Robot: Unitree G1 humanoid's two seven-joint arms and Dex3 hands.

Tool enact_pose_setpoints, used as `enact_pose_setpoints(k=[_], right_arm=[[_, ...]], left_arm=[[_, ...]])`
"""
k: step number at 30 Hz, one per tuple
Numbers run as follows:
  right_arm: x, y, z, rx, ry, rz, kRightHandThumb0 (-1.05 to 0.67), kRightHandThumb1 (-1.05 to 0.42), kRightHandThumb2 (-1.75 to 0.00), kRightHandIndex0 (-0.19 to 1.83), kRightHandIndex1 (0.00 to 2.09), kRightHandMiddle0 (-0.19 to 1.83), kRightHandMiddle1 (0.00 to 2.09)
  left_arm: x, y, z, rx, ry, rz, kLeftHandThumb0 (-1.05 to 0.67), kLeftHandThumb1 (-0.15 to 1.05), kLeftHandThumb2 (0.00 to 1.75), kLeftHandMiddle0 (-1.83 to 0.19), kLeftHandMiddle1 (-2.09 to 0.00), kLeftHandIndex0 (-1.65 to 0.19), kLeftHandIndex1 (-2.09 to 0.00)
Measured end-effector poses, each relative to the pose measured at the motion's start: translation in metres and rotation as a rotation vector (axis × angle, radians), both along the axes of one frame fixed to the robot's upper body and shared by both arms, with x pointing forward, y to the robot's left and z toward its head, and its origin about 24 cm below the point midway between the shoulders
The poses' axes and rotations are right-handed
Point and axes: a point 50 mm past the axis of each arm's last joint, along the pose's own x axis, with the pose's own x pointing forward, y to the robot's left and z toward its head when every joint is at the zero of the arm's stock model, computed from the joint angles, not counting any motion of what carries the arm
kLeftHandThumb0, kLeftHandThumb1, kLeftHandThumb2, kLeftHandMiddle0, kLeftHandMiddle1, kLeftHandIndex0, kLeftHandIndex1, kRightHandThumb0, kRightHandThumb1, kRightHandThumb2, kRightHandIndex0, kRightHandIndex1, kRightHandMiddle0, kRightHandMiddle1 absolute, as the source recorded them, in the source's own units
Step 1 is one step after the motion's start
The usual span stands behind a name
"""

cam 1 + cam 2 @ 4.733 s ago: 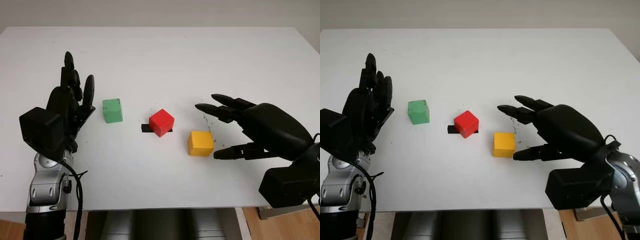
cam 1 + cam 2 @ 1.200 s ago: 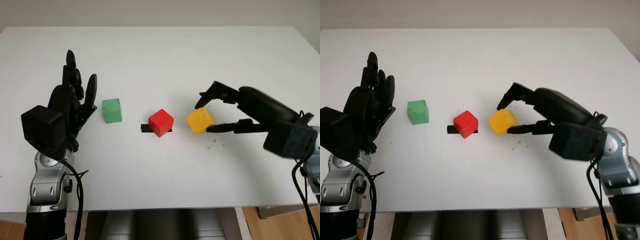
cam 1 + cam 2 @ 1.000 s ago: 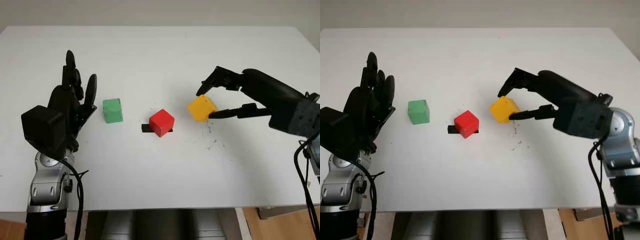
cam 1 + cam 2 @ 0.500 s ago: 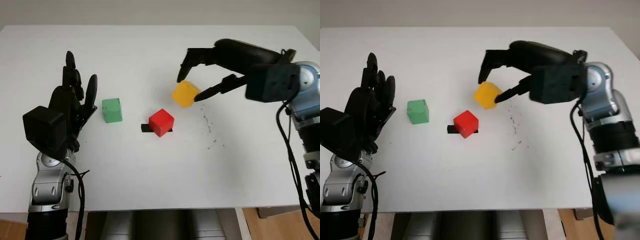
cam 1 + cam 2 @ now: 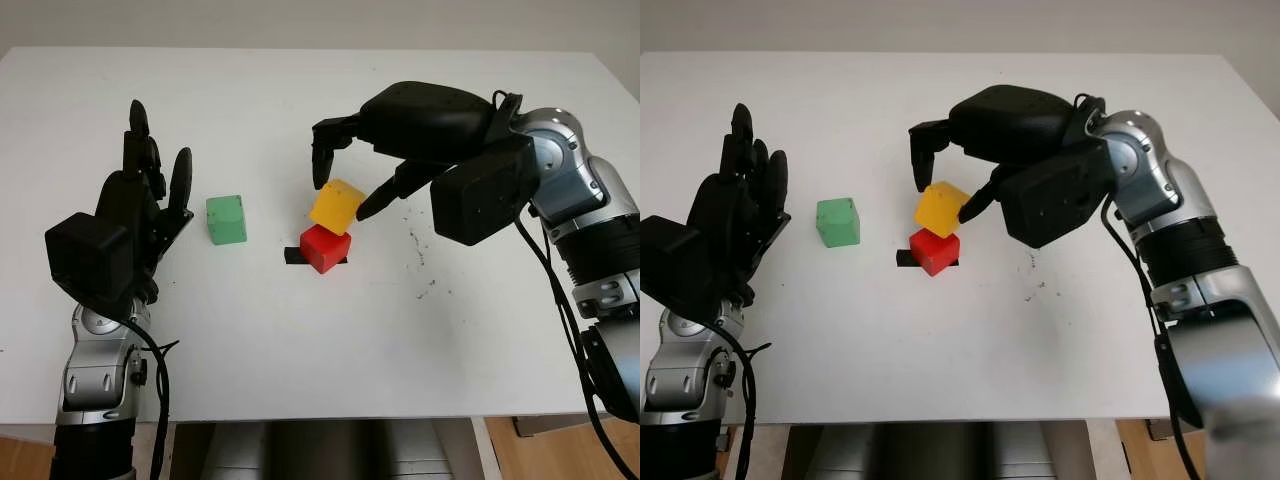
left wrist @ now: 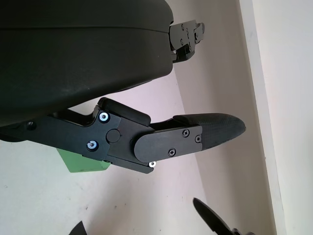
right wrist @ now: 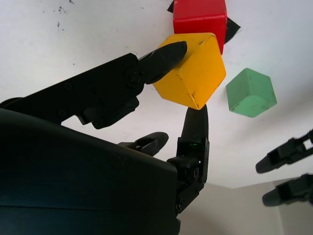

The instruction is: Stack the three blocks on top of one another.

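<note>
The right hand pinches the yellow block, tilted, just above the red block sitting on a black mark on the white worktop, apparently to begin the stack, while the green block waits beside the open left hand.

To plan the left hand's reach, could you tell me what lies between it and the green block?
Bare white table; the eye views show nothing between the open left hand and the green block.
</note>
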Motion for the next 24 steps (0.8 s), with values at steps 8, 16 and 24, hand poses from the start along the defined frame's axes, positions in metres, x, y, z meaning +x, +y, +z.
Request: enact_pose_setpoints(k=[8,16,24], right_arm=[[0.000,0.007,-0.007,-0.068,-0.104,0.042,-0.47,-0.92,-0.05,0.54,0.12,0.51,1.41],[0.001,0.011,-0.008,-0.101,-0.166,0.055,-0.45,-0.91,-0.05,0.54,0.12,0.51,1.43],[0.000,0.014,-0.007,-0.121,-0.170,0.069,-0.45,-0.91,-0.05,0.53,0.12,0.49,1.48]], left_arm=[[-0.001,0.001,-0.001,-0.001,0.003,0.005,-0.76,1.05,0.57,0.19,0.00,0.19,0.00],[-0.002,0.001,-0.004,-0.009,0.011,0.003,-0.76,1.05,0.55,0.19,0.00,0.19,0.00],[-0.002,0.000,-0.004,-0.012,0.004,0.001,-0.76,1.05,0.55,0.19,0.00,0.19,0.00]])
